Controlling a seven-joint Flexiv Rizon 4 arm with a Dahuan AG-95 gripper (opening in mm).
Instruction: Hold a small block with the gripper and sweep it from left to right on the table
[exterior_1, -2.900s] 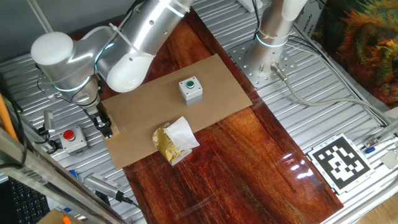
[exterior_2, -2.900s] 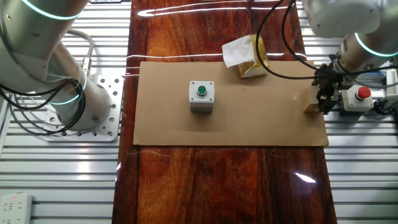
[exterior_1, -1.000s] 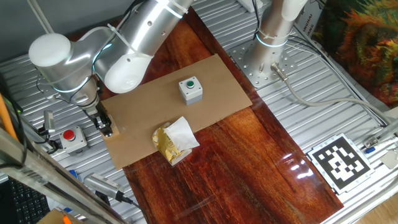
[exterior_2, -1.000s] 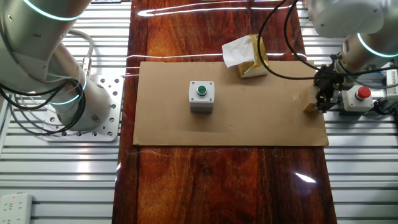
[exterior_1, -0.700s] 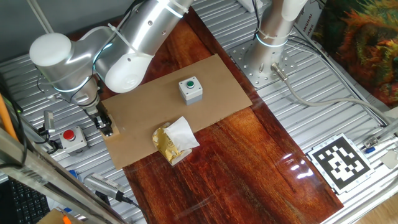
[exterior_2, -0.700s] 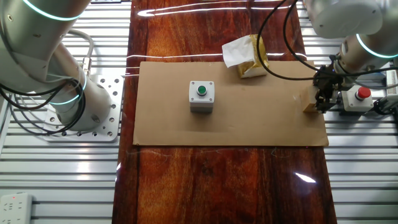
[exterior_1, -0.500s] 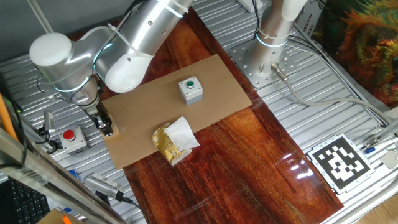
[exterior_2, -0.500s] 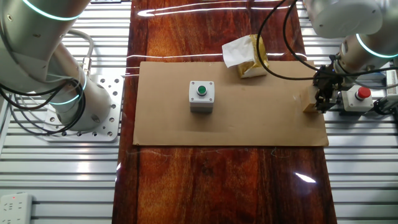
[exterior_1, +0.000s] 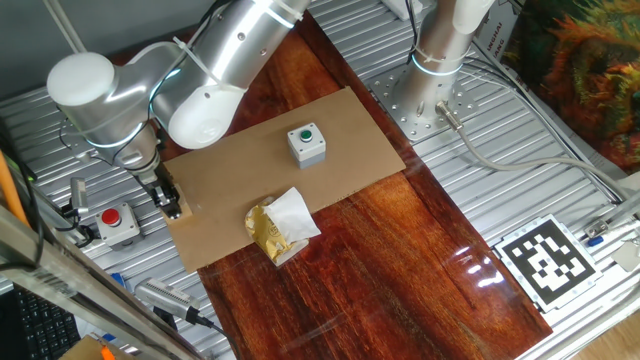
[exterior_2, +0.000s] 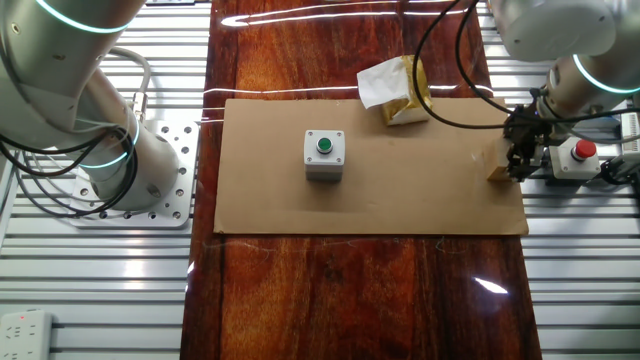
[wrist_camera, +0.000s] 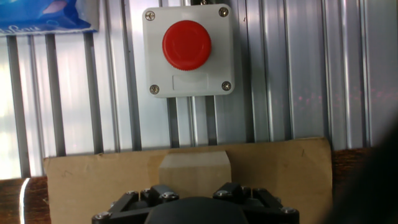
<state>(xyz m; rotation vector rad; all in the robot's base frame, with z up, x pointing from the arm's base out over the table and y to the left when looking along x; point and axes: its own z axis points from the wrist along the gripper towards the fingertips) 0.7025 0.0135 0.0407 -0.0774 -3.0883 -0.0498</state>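
Note:
The small block (exterior_1: 174, 210) is a light-tan wooden cube at the left edge of the cardboard sheet (exterior_1: 270, 180), which lies on the red-brown table (exterior_1: 400, 260). My gripper (exterior_1: 166, 200) stands straight down over it, its black fingers on both sides of the cube and closed against it. In the other fixed view the block (exterior_2: 497, 173) sits at the sheet's right edge, under the gripper (exterior_2: 514, 166). In the hand view the block (wrist_camera: 194, 169) shows just beyond the gripper (wrist_camera: 194, 188), resting on the cardboard.
A grey box with a green button (exterior_1: 306, 142) stands mid-sheet. A crumpled gold-and-white wrapper (exterior_1: 280, 226) lies at the sheet's near edge. A red-button box (exterior_1: 118, 222) sits on the ribbed metal just beside the gripper (wrist_camera: 186, 50). A white-and-silver post (exterior_1: 440, 40) stands at the back.
The arm's elbow has shifted very slightly. The gripper and the block stay in the same place at the cardboard's edge.

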